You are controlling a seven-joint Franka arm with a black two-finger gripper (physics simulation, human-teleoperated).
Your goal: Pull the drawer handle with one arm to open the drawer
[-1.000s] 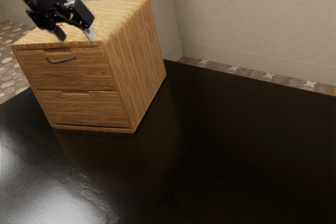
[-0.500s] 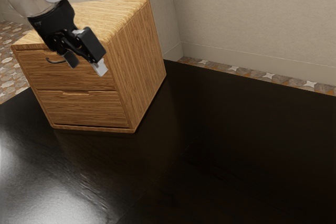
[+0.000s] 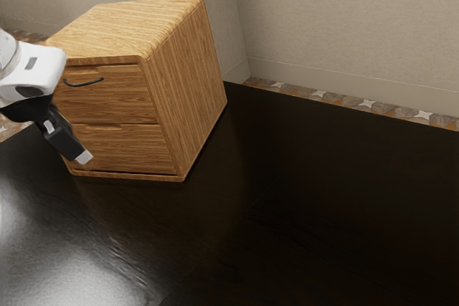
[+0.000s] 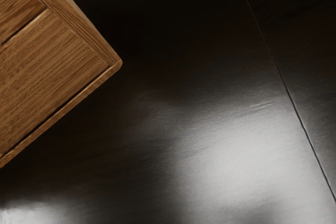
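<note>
Top drawer (image 3: pixel 107 98) is light wood, shut, with a thin dark handle (image 3: pixel 82 82) — I cannot tell whether the end effector (image 3: pixel 75 150) is open.

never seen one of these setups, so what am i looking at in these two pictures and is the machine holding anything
It is a simulated robot arm with a black pincer at its end. One picture is from the side; the other from a camera on the arm's hand. On the dark table stands a wooden cabinet with two shut drawers. The top drawer has a thin handle. The pincer hangs below that handle, holding nothing I can see.
</note>
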